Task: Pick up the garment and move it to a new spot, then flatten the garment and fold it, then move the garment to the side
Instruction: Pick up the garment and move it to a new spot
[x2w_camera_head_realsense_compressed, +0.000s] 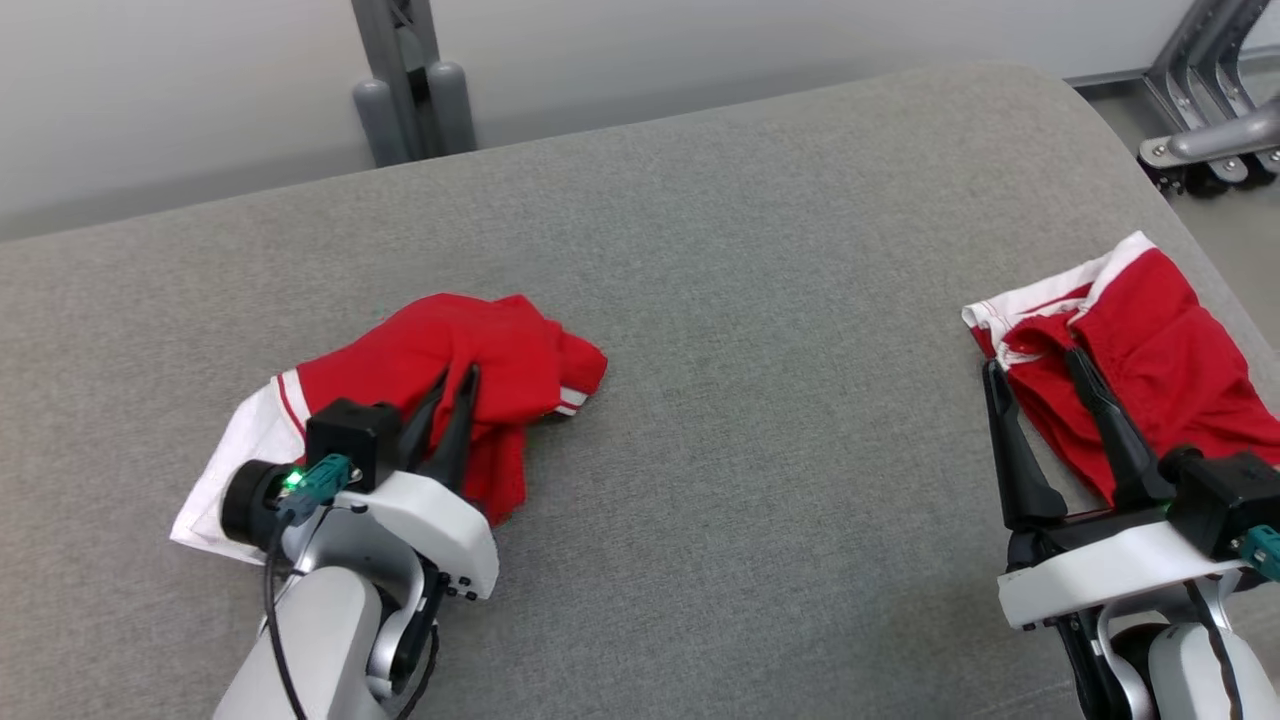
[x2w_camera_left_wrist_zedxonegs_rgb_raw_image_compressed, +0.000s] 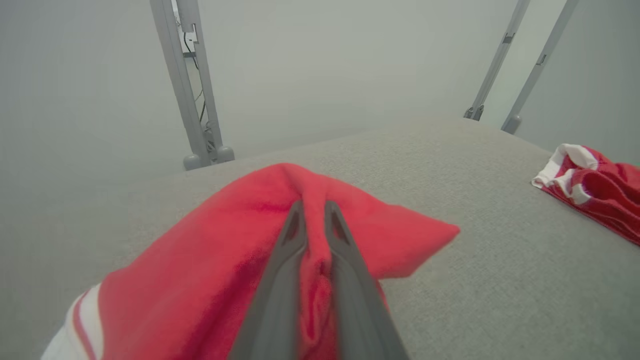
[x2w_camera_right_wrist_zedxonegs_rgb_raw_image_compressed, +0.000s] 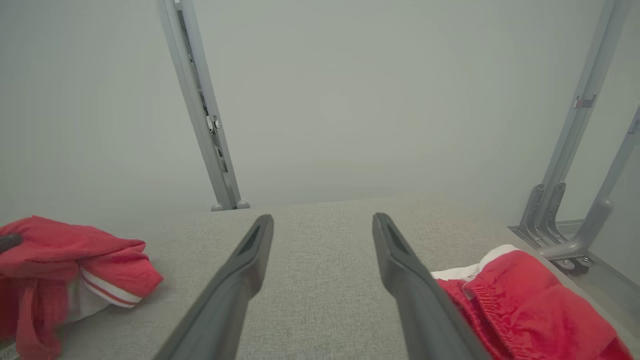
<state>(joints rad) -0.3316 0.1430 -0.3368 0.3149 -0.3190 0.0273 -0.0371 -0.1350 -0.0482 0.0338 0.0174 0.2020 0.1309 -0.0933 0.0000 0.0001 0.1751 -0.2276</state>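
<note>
Left gripper (x2w_camera_head_realsense_compressed: 457, 378) pinches a ridge of the red garment (x2w_camera_head_realsense_compressed: 500, 345) at the bench's (x2w_camera_head_realsense_compressed: 760, 300) 8 o'clock; right gripper (x2w_camera_head_realsense_compressed: 1032, 362) stands spread at 4 o'clock. A high, steady lift should keep the cloth from dragging.

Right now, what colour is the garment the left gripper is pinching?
The garment is red with white trim, clearest in the head view.

Red garment (x2w_camera_head_realsense_compressed: 440, 345) with white red-striped hem, red second garment (x2w_camera_head_realsense_compressed: 1160, 350), white waistband, grey surface (x2w_camera_head_realsense_compressed: 780, 300)
</note>
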